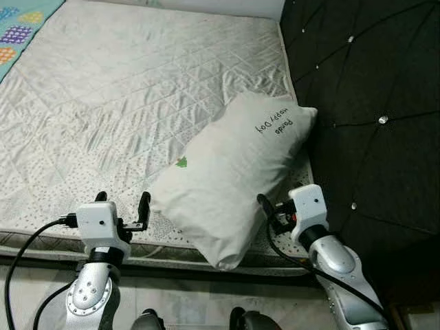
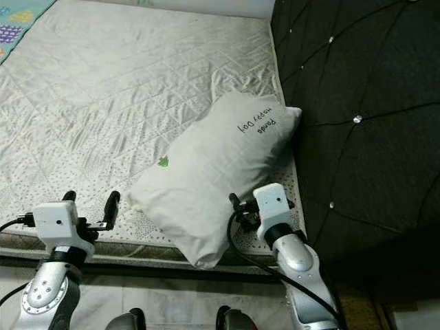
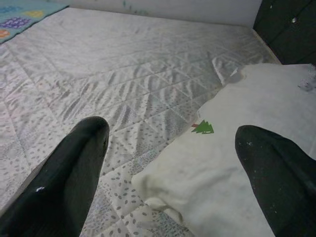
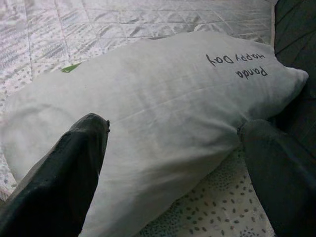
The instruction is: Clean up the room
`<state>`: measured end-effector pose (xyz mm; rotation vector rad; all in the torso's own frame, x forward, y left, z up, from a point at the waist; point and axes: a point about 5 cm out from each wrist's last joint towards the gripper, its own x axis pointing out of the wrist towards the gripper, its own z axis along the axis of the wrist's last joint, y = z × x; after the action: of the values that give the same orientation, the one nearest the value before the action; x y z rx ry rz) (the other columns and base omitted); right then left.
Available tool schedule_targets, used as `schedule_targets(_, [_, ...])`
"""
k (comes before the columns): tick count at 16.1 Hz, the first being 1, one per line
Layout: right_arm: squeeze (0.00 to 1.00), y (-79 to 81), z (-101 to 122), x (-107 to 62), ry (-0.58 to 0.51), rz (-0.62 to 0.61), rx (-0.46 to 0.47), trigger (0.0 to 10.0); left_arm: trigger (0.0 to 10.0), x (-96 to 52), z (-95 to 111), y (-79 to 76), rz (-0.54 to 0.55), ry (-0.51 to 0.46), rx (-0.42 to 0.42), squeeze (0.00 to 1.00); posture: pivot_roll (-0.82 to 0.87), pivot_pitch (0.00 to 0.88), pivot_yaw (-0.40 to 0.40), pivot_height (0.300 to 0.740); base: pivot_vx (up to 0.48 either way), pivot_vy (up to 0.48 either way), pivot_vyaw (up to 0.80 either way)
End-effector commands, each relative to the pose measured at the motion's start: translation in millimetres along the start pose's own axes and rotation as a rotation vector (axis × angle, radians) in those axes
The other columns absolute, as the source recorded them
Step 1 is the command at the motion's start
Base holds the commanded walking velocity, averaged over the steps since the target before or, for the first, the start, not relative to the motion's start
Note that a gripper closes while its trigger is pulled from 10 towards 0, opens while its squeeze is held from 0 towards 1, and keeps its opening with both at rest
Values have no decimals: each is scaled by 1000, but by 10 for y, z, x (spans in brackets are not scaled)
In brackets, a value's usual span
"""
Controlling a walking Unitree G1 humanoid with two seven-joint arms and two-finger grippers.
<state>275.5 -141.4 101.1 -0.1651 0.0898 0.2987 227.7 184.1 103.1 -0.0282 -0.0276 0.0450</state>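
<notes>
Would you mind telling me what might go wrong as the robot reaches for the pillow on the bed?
1. The pillow overhangs the near edge of the mattress; a nudge might tip it to the floor.
2. The right gripper has open fingers straddling one long side only, so the soft pillow may sag or slip.
3. The left gripper is open, beside the pillow's corner, and may pinch the quilted cover instead.
</notes>
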Motion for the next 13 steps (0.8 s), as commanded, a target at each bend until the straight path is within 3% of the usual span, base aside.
schedule_targets(1, [0,-44,-69,-46,34,-24,8,10000,10000,-22,-46,2,8,28,-5,0,72,234,-40,736,0,0,-800])
schedule_targets(4, [0,-73,-136,-53,44,-44,65,10000,10000,-31,-85,7,26,45,-25,0,77,219,-16,736,0,0,-767])
schedule_targets(5, [0,-88,-200,-42,65,-56,98,10000,10000,-29,-113,9,31,54,-30,0,80,219,-15,736,0,0,0])
schedule_targets(13, [0,-62,-74,-19,23,-8,46,10000,10000,-18,-7,37,48,17,-13,0,80,256,-37,736,0,0,0])
